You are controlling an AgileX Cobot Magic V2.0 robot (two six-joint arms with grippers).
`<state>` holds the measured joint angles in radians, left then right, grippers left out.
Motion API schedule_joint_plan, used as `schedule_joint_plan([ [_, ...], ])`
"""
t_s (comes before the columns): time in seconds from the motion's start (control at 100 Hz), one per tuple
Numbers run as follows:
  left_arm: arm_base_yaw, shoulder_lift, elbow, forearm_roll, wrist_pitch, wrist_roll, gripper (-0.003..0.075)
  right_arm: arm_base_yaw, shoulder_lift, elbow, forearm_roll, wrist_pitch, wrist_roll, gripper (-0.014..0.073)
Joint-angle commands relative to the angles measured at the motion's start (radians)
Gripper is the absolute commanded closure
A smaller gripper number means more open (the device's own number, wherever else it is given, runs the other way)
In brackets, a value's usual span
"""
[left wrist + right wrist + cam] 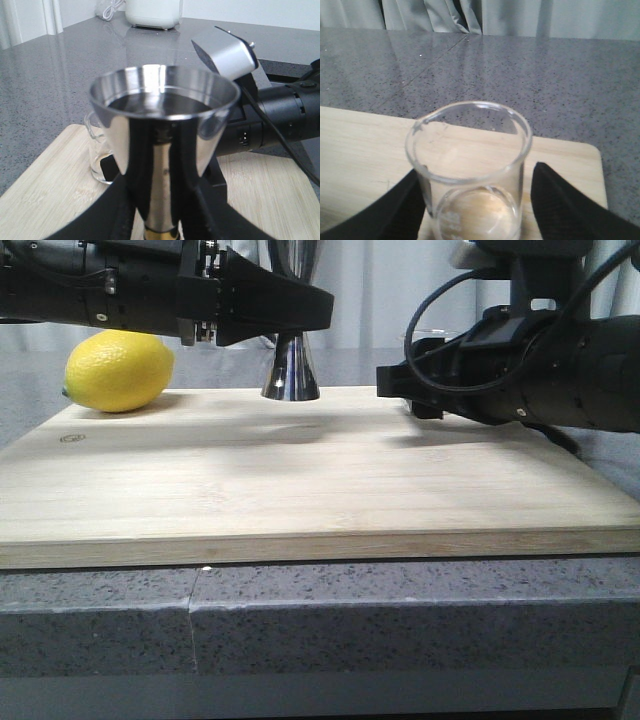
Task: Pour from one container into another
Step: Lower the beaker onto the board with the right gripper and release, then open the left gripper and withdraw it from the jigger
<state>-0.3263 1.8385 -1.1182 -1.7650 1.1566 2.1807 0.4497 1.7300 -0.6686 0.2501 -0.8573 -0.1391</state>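
Observation:
The steel jigger point(290, 380) stands on the far part of the wooden board point(300, 480). My left gripper point(290, 337) is shut on its narrow waist. In the left wrist view the jigger's upper cup point(162, 95) fills the middle, with my fingers point(187, 165) pressed to the stem on both sides. The clear glass beaker point(475, 210) stands upright on the board between the fingers of my right gripper point(476, 172), which is open; one finger touches the glass and the other stands slightly off it. The beaker point(97, 160) looks empty. In the front view my right gripper point(395, 390) hides it.
A yellow lemon point(118, 370) lies at the board's far left corner. The board rests on a grey speckled counter point(400, 610). A white appliance point(152, 12) stands far back on the counter. The right arm's silver camera point(225, 50) is close beside the jigger's cup.

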Motion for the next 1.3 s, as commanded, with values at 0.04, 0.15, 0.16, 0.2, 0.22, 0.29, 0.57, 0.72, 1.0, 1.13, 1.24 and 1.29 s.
schedule_joint_plan([
  [0.04,-0.008,-0.047,-0.031,-0.072,0.088,-0.008,0.0566,-0.009,-0.033,-0.027,-0.024,-0.082,0.002,0.0169],
  [0.15,-0.008,-0.047,-0.031,-0.072,0.088,-0.008,0.0566,-0.009,-0.038,-0.027,-0.044,-0.069,0.002,0.0140],
  [0.16,-0.008,-0.047,-0.031,-0.072,0.088,-0.008,0.0566,-0.009,-0.041,-0.027,-0.044,-0.069,0.002,0.0131],
  [0.2,-0.008,-0.047,-0.031,-0.072,0.088,-0.008,0.0566,-0.009,-0.048,-0.027,-0.052,-0.044,0.002,0.0107],
  [0.22,-0.008,-0.047,-0.031,-0.072,0.088,-0.008,0.0566,-0.009,-0.053,-0.027,-0.055,-0.029,0.002,0.0093],
  [0.29,-0.008,-0.047,-0.031,-0.072,0.088,-0.008,0.0566,-0.009,-0.082,-0.027,-0.054,0.061,0.002,0.0054],
  [0.57,-0.008,-0.047,-0.031,-0.072,0.088,-0.008,0.0566,-0.011,-0.298,-0.027,-0.054,0.521,-0.003,0.0040],
  [0.72,-0.008,-0.047,-0.031,-0.072,0.088,-0.008,0.0566,-0.011,-0.443,-0.027,-0.054,0.760,-0.058,0.0040],
  [1.0,-0.008,-0.047,-0.031,-0.072,0.088,-0.008,0.0566,-0.023,-0.673,-0.027,-0.077,1.095,-0.092,0.0040],
  [1.13,-0.008,-0.047,-0.031,-0.072,0.088,-0.008,0.0566,-0.023,-0.751,-0.027,-0.125,1.182,-0.092,0.0040],
  [1.24,-0.008,-0.047,-0.031,-0.072,0.088,-0.008,0.0566,-0.023,-0.808,-0.027,-0.163,1.215,-0.092,0.0040],
  [1.29,-0.008,-0.047,-0.031,-0.072,0.088,-0.008,0.0566,-0.023,-0.828,-0.027,-0.173,1.222,-0.092,0.0040],
])
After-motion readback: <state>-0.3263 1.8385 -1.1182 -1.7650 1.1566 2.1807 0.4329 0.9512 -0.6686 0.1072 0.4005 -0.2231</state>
